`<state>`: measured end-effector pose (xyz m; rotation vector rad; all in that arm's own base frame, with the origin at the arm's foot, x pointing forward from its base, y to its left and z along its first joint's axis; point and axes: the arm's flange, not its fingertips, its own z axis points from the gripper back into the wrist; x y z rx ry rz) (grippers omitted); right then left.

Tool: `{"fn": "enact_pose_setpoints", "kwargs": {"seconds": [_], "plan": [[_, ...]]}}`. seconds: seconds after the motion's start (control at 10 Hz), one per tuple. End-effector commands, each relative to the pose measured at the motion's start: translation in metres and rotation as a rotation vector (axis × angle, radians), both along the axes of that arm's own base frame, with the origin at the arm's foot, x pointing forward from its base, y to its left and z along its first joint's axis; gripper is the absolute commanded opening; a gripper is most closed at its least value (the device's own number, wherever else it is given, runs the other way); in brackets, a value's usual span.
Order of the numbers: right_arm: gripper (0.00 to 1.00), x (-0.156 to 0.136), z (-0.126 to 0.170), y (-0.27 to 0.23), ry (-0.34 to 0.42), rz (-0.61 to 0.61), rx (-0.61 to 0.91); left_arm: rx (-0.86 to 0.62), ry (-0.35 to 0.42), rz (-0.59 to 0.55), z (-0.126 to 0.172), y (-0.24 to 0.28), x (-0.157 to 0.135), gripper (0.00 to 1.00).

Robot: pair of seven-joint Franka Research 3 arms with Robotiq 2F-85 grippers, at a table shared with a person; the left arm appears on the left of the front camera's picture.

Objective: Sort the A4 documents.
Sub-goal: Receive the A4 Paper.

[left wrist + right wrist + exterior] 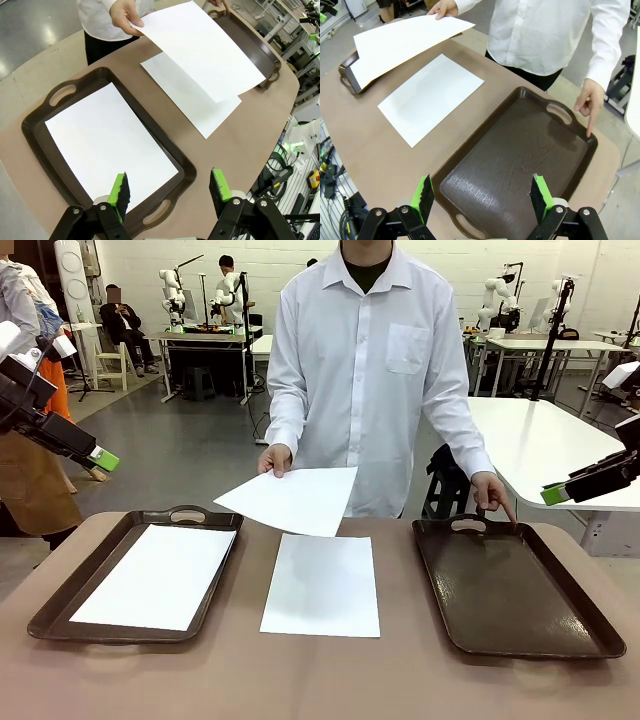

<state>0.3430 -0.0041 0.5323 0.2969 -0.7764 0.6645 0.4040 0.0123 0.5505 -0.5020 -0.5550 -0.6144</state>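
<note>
One white A4 sheet (322, 585) lies flat on the table between two brown trays. Another sheet (155, 575) lies inside the left tray (60, 600). A third sheet (292, 500) is held in the air over the table's far middle by the person's hand (273, 459). The person's other hand (495, 495) points a finger at the far rim of the empty right tray (520, 590). My left gripper (170, 187) hovers open above the left tray's near end. My right gripper (482, 192) hangs open above the right tray's near end, nothing between its fingers.
The person in a white shirt stands at the far edge of the brown table (320, 680). A white table (545, 440) stands behind at the right. Bare tabletop lies in front of the trays.
</note>
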Motion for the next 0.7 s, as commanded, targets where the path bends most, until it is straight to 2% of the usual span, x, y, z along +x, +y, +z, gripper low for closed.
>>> {"fn": "enact_pose_setpoints", "kwargs": {"seconds": [0.0, 0.6], "plan": [[1.00, 0.0008, -0.0014, 0.0003, 0.004, 0.007, 0.011, 0.006, -0.012, -0.016, -0.0017, 0.0009, -0.0015, 0.83], [1.00, 0.0000, 0.0000, 0.0000, 0.000, 0.000, 0.000, 0.006, -0.012, -0.016, -0.0017, 0.0009, -0.0015, 0.83]]}}
